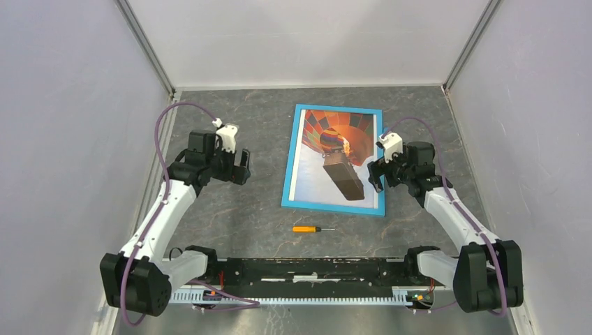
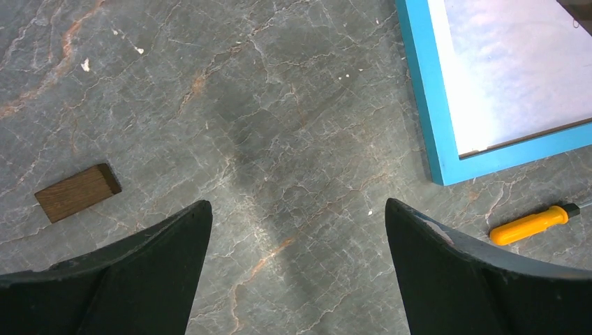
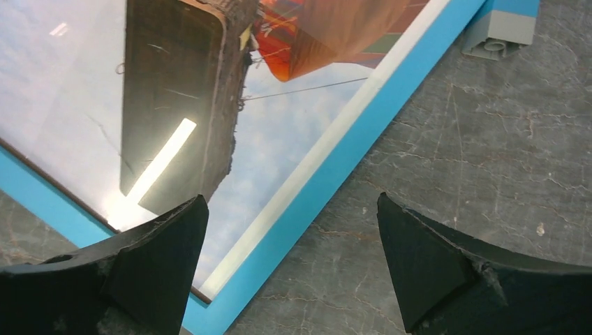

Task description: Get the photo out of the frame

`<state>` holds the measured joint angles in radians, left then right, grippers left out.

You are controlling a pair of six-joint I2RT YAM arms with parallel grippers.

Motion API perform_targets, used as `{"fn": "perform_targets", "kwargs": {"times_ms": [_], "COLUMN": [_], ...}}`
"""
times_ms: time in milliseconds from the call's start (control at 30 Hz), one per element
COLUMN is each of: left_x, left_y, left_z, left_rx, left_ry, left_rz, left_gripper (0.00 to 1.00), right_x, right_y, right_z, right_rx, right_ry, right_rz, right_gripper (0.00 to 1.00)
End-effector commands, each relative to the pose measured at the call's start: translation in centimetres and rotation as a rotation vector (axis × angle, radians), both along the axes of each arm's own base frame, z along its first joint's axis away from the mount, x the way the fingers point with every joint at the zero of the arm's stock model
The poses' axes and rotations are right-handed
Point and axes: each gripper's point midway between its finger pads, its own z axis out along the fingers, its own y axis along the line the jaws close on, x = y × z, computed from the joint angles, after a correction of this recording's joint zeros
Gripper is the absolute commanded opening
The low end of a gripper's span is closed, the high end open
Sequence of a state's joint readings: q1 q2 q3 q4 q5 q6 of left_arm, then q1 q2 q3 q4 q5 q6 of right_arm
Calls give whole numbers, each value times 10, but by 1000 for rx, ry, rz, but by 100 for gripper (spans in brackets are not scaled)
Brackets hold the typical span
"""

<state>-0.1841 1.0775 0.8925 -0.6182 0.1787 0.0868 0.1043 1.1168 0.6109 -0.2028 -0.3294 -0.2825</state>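
Blue frame (image 1: 334,204) holds balloon photo (image 1: 335,150).

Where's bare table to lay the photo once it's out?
Widest bare patch: between the left end effector and the frame's left edge. The far strip between the frame and the back wall is also free. Crowded: the frame's right edge, where the right end effector hovers near a small grey-blue block. The screwdriver lies off its near edge.

From high behind the arm bases (image 1: 188,264), looking down over the whole table (image 1: 230,209). From each wrist, close, facing downward; shared by all 3: the frame (image 1: 288,164) (image 2: 419,84) (image 3: 349,150).
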Motion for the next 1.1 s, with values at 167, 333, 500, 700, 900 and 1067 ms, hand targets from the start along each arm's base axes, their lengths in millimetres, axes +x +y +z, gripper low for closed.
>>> {"fn": "perform_targets", "kwargs": {"times_ms": [167, 333, 500, 700, 900, 1067], "left_x": [36, 56, 79, 87, 86, 79], "left_y": [-34, -66, -87, -103, -105, -102], "left_z": [13, 13, 2, -28, -55, -69], "left_rx": [-64, -94, -117, -143, -122, -109], "left_ry": [-61, -99, -84, -23, 38, 76], "left_rz": [-78, -107, -65, -66, -67, -69], "left_gripper": [100, 100, 100, 100, 100, 100], "right_x": [32, 47, 57, 63, 61, 64], "right_y": [-16, -14, -7, -6, 2, 21], "right_z": [3, -13, -28, -45, -66, -66], "right_rx": [-67, -69, -54, -61, -34, 18], "right_ry": [5, 65, 126, 160, 217, 226], "right_rz": [-82, -73, -43, -30, -1, 37], "right_gripper": [98, 98, 98, 98, 98, 96]}}
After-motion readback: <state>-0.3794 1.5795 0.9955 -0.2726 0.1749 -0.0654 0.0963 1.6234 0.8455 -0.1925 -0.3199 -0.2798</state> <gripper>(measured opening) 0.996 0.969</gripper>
